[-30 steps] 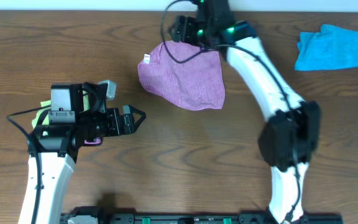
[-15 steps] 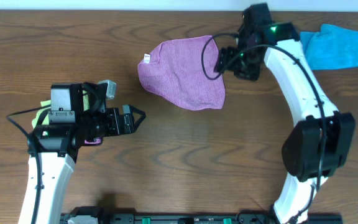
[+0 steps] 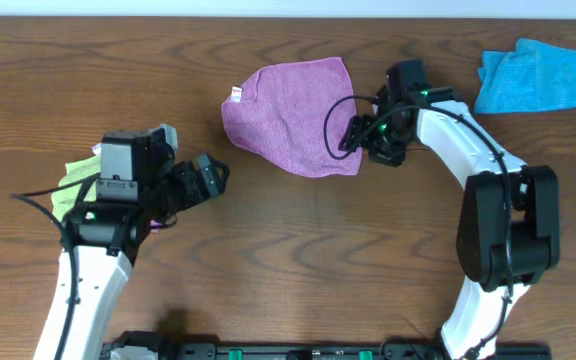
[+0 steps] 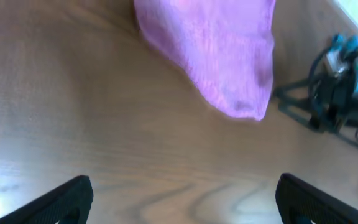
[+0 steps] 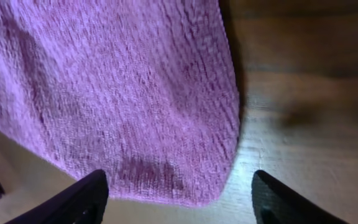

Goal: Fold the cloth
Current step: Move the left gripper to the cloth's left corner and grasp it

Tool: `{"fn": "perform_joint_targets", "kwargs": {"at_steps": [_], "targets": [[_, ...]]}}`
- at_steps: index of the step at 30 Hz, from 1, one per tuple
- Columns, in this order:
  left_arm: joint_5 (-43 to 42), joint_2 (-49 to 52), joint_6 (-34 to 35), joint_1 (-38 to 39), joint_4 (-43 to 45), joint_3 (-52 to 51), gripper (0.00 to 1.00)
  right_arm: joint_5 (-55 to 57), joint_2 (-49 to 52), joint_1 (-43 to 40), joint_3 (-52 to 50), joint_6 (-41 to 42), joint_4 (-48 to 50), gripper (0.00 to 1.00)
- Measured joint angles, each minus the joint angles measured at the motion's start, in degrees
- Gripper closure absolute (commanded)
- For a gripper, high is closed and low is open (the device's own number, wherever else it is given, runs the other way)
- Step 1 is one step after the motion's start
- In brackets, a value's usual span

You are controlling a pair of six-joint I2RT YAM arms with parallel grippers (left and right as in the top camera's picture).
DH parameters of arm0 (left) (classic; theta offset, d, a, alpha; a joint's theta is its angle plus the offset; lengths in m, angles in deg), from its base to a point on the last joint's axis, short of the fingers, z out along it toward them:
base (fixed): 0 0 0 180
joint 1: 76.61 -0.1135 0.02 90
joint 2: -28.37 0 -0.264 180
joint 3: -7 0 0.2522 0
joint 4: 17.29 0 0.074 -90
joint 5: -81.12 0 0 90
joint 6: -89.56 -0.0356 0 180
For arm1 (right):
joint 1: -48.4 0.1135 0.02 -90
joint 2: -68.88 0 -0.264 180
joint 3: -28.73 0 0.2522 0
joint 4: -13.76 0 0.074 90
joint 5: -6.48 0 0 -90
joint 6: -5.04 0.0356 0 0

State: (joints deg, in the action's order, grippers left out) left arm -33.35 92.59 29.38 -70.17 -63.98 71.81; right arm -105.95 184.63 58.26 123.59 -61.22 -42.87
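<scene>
the cloth (image 3: 293, 115) is laid flat toward the far side of the table (image 3: 298, 260). the right gripper (image 3: 352, 135) is held spread at its near right corner, probably so that this corner can be pinched. the left gripper (image 3: 216, 176), also spread, is held aside.

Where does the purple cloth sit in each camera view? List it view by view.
Overhead: purple cloth lies at upper centre.
Left wrist: purple cloth at top centre, cut off by the upper edge.
Right wrist: purple cloth fills the upper left.
Shared landmark: its rounded corner.
</scene>
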Motion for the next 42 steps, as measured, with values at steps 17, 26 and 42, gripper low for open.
{"fn": "perform_joint_targets", "kwargs": {"at_steps": [17,26,42], "targets": [[-0.2,10.0,20.2,0.9,32.0,-13.5,0.05,-1.6,0.0,0.0,-4.5,3.9,8.3,0.42],[-3.2,19.4,24.9,3.8,42.4,-13.5,0.05,-0.9,0.0,0.0,-4.5,4.3,6.5,0.44],[-3.1,31.8,27.5,5.8,54.6,-13.5,0.04,-0.2,0.0,0.0,-4.5,4.5,5.3,0.59]]}}
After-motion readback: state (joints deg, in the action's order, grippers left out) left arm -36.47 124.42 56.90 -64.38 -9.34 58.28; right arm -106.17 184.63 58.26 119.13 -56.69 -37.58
